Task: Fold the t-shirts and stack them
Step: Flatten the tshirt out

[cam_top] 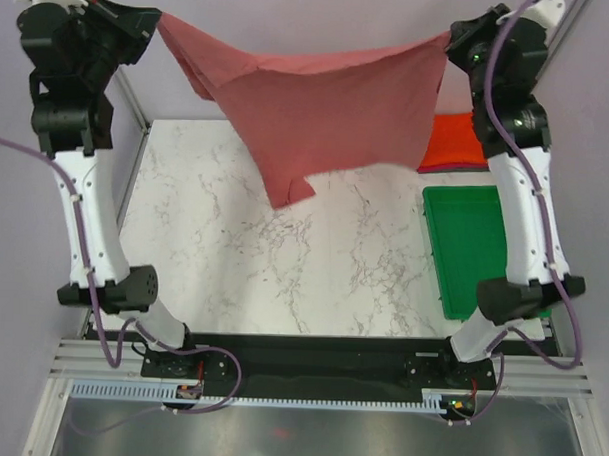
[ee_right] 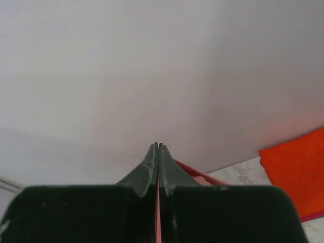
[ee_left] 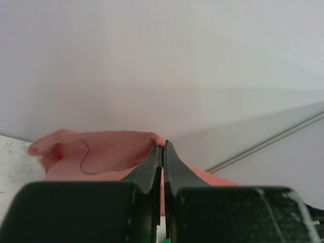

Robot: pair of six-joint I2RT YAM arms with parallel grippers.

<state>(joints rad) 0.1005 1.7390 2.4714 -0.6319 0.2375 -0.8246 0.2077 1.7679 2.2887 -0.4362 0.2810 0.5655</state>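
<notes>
Jaws of the left gripper [ee_left: 163, 146] pinch one top corner of the rose-red shirt [cam_top: 329, 109]. It hangs spread out, high above the white table [cam_top: 283, 277]. The right gripper [ee_right: 158, 147] pinches the other corner. An orange shirt [cam_top: 451, 143] lies folded behind the green tray [cam_top: 469, 244].

White marble table [cam_top: 283, 277], pale lilac walls [cam_top: 322, 13], metal rail [cam_top: 70, 358]
</notes>
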